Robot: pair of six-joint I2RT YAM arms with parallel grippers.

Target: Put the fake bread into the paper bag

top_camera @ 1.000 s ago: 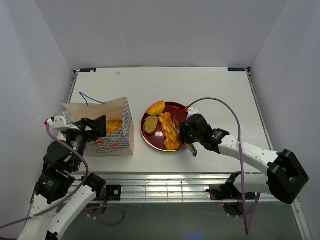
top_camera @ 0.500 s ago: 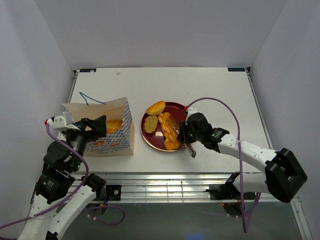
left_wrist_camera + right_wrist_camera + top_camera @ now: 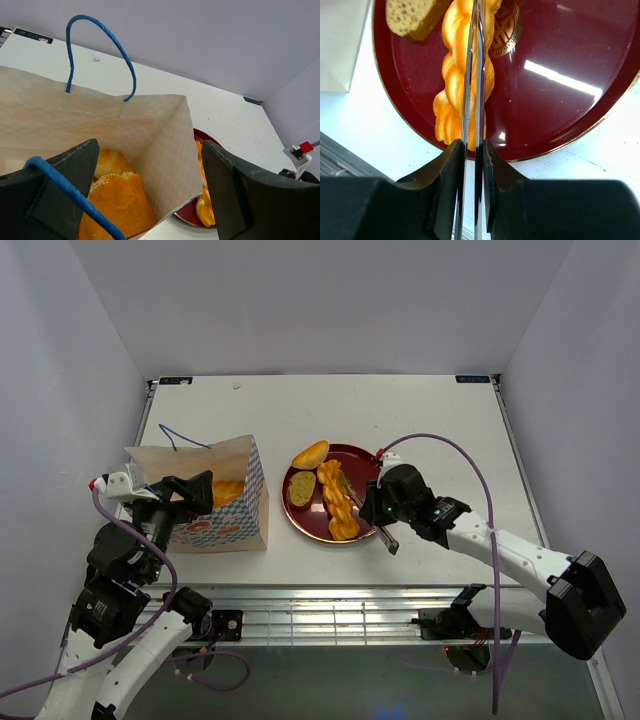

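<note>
The paper bag (image 3: pixel 222 512) stands open at the left with fake bread (image 3: pixel 117 200) inside. My left gripper (image 3: pixel 150 146) is open, its fingers (image 3: pixel 67 187) at the bag's front cord handle. On the dark red plate (image 3: pixel 362 462) lie a braided stick (image 3: pixel 337 502), a seeded slice (image 3: pixel 301 488) and an oval loaf (image 3: pixel 311 454) on the far rim. My right gripper (image 3: pixel 471 145) is shut on metal tongs (image 3: pixel 472 75). The blades are squeezed nearly together and run along the top of the braided stick (image 3: pixel 451 85); their tips are out of the wrist view.
The bag's blue cord handles (image 3: pixel 100 30) stick up over its mouth. A purple cable (image 3: pixel 455 455) loops above the right arm. White walls enclose the table on three sides, and a metal rail (image 3: pixel 330 610) runs along the near edge.
The right gripper has squeezed the tongs shut and moved them slightly up and to the right. The left arm and bag have not moved.
</note>
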